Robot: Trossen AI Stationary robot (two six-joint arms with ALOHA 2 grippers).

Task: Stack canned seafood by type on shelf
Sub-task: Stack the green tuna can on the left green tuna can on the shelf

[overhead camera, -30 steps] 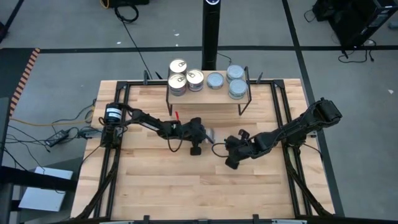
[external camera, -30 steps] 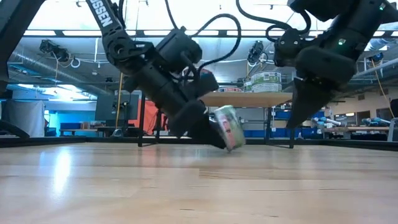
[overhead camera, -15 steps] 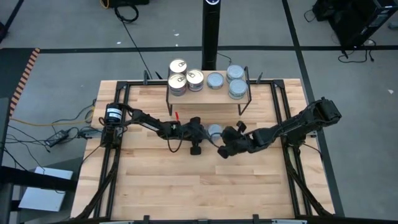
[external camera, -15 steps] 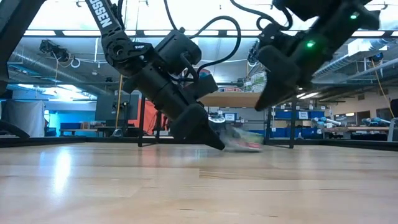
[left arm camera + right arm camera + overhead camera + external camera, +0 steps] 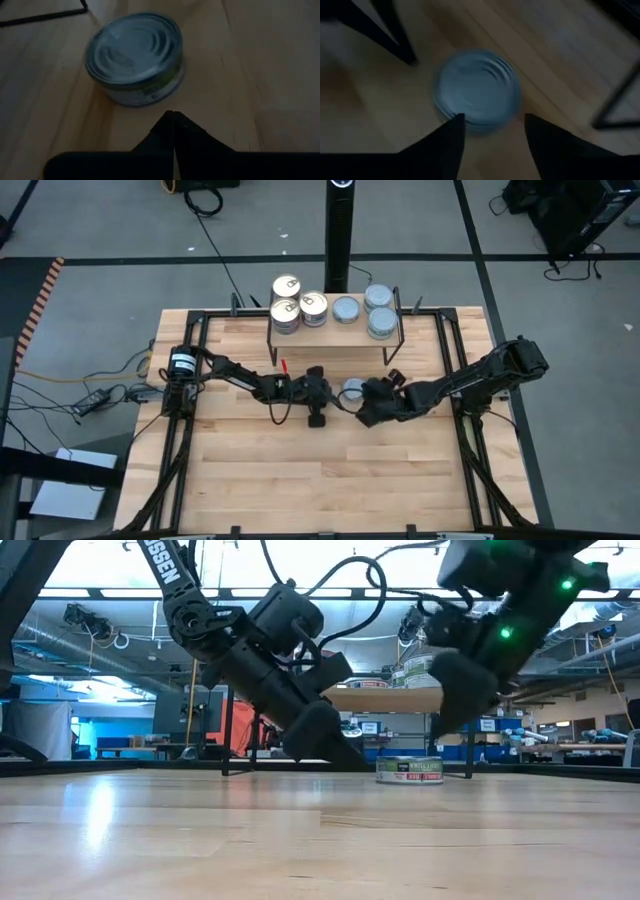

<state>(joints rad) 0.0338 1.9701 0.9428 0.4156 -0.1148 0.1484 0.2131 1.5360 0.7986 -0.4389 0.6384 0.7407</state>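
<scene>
One blue-grey tin [image 5: 351,389] flat on the tabletop [image 5: 300,470], plain top up, just in front of the shelf [image 5: 335,332] and between the two arms. No long axis to worry about here: round, low, top face level, so any approach across the rim works the same.

Right end effector [image 5: 366,397] nearest now, poised over the tin from its own side, fingers [image 5: 451,145] about half open, the gap narrower than the tin, and reaching toward it. Not touching, going by the right wrist view; tin sitting free ahead of the open tips. Seen low across the table, hanging just above and beside the tin, tilted down toward it.

Left end effector [image 5: 330,393] right there too, on the tin's other side, tips pressed together to a point, holding nothing. Tin just beyond that closed point in the left wrist view, a sliver of bare wood between.

So: tin directly ahead of and below the right fingers, right arm looking the likelier one for the pick. Shelf behind, gold-topped tins [image 5: 297,305] grouped toward the left end, blue-grey ones [image 5: 365,308] toward the right. Probable home for this one: the blue-grey group, on the right arm's side.
</scene>
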